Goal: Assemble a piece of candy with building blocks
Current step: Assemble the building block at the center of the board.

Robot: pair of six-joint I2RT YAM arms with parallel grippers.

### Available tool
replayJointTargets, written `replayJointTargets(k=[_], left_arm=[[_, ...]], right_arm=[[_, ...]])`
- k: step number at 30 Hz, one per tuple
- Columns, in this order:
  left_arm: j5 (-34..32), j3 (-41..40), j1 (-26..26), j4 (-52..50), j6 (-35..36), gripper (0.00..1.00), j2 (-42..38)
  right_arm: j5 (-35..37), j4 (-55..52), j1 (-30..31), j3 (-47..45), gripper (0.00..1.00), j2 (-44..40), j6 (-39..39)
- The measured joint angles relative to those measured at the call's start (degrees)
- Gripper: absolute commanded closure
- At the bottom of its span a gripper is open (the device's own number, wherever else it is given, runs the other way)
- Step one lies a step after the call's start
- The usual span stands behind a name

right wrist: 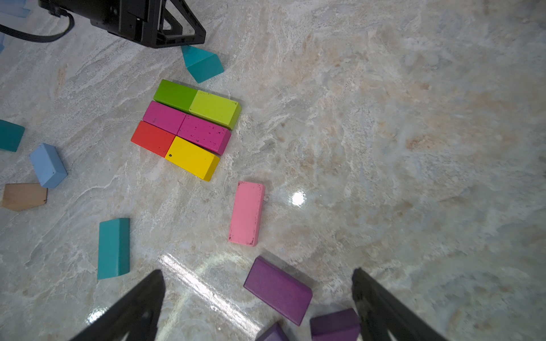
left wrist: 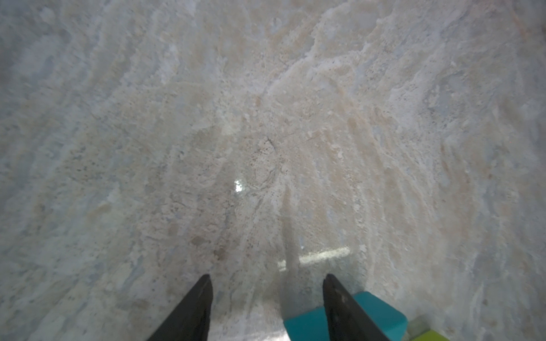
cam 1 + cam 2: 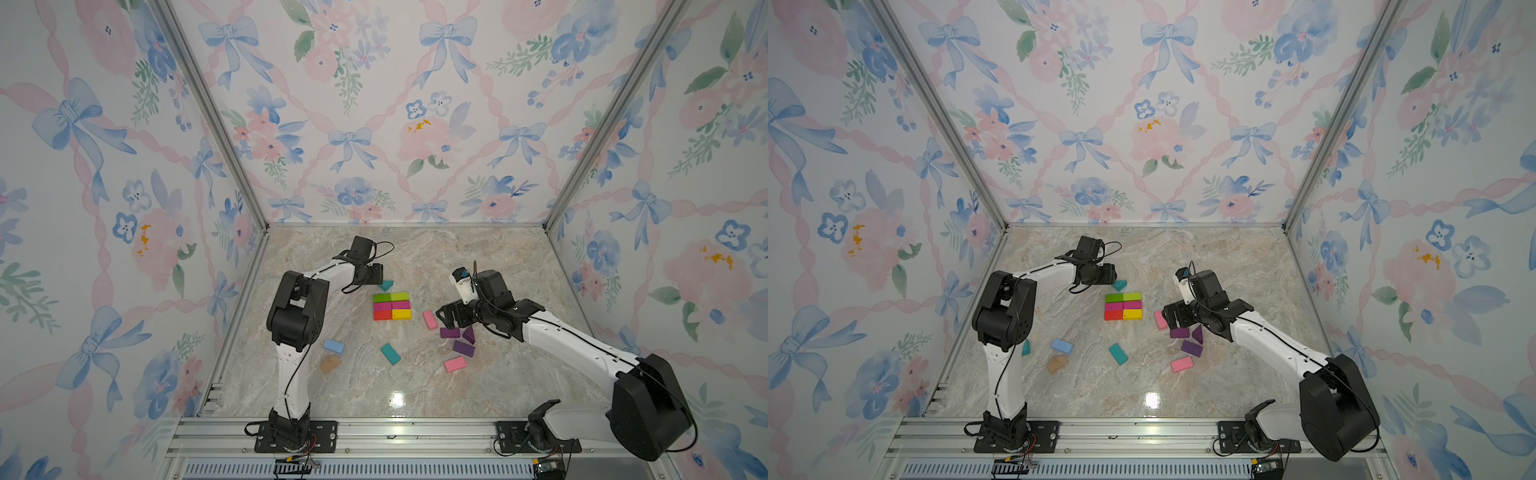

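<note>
Left wrist view first: your left gripper (image 2: 267, 277) stands about half open and clamps nothing. The teal wedge (image 2: 381, 310) lies on the table (image 2: 266, 118), partly hidden behind one finger (image 2: 345, 310). If they touch, I cannot tell.

Operator: And where is the candy body?

Coach: In both top views the six joined blocks (image 3: 392, 306) — green, magenta, red and yellow — lie in the middle. The wedge is just beyond the green row (image 1: 196, 102), near but apart. I judge that this wedge should become one wrapper end.

Operator: How do I do it well?

Coach: Centre the wedge between your fingers before you close, and take it by its flat faces. Bring it slowly to the green row so you do not push the rows apart — they only lie loose, I think. Your right gripper (image 1: 258, 271) is wide open and empty above the purple blocks (image 1: 277, 289). Keep it away from the body meanwhile.
</note>
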Motion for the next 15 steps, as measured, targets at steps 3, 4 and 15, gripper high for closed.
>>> replayJointTargets(k=[3, 4, 15], left_arm=[[0.0, 0.0, -0.11, 0.0, -0.22, 0.37, -0.13], [-0.02, 0.0, -0.11, -0.02, -0.22, 0.37, -0.24], [1.27, -5.01, -0.35, 0.02, 0.04, 0.06, -11.06]], right_arm=[[0.0, -0.02, 0.0, 0.0, 0.01, 0.0, 0.0], [0.0, 0.0, -0.04, 0.0, 0.01, 0.0, -0.02], [0.0, -0.13, -0.11, -1.22, 0.01, -2.38, 0.09]])
